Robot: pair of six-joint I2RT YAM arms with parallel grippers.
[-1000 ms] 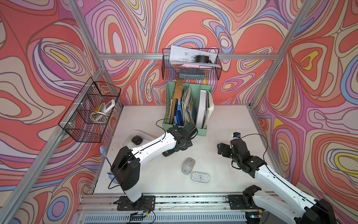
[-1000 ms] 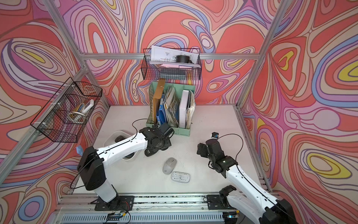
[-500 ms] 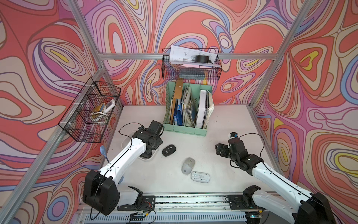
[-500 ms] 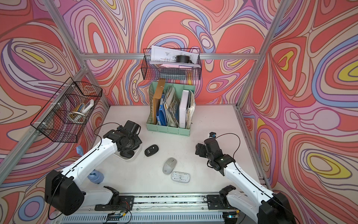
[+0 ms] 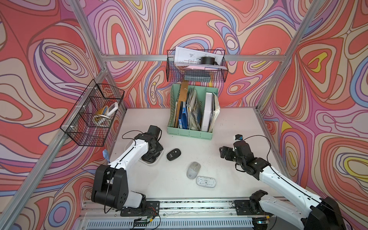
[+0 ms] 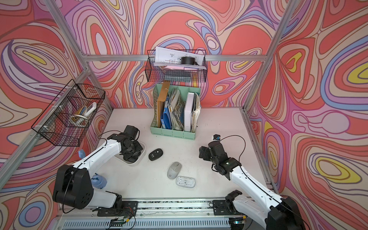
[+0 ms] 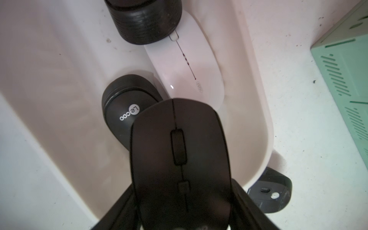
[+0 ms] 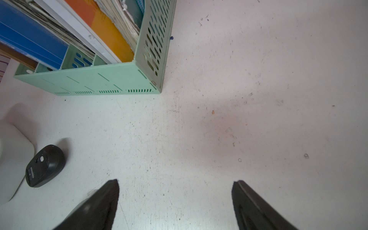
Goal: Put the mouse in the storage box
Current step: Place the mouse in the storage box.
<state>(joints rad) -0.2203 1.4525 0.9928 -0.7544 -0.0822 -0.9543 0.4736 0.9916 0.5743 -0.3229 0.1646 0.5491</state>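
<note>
Swung over from the file organizer (image 5: 190, 131), left hand (image 5: 151, 154) now pinches the black mouse (image 7: 180, 159) above the storage box (image 6: 139, 159), frame's centre-left; lower gently, release clear of white mouse (image 7: 185, 67). Right hand (image 8: 176, 182) spread.

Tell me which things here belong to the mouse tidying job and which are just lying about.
Job: storage box; black mouse held in the left end effector; dark mouse, grey mouse and upturned white mouse on the table.

Lying about: green file organizer; back wire basket; side wire basket; black cylinder in the box.
</note>
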